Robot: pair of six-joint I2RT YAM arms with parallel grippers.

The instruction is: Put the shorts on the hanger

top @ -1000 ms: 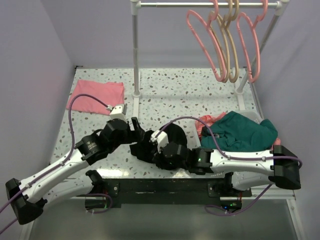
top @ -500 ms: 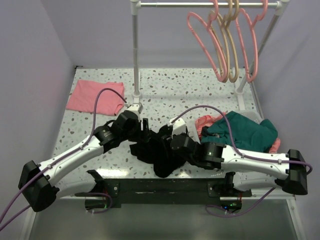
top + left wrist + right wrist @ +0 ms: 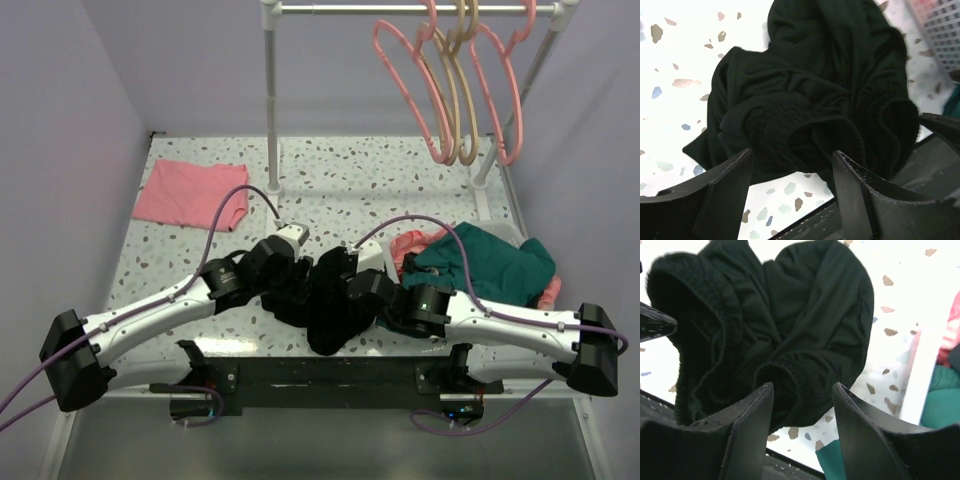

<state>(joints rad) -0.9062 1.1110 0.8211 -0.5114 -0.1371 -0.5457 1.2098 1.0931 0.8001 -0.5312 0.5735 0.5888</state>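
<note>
My left gripper (image 3: 792,156) and right gripper (image 3: 803,386) hang released over the black shorts (image 3: 330,300); I'd pinch the waistband (image 3: 790,125) at opposite ends of the shorts, evenly.

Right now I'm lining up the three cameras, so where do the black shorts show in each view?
Top external: the black shorts lie bunched at low centre.
Left wrist: the shorts fill the upper middle, beyond the left hand.
Right wrist: they fill the upper left and centre, beyond the right hand.
Shared landmark: the speckled tabletop around them.
</note>
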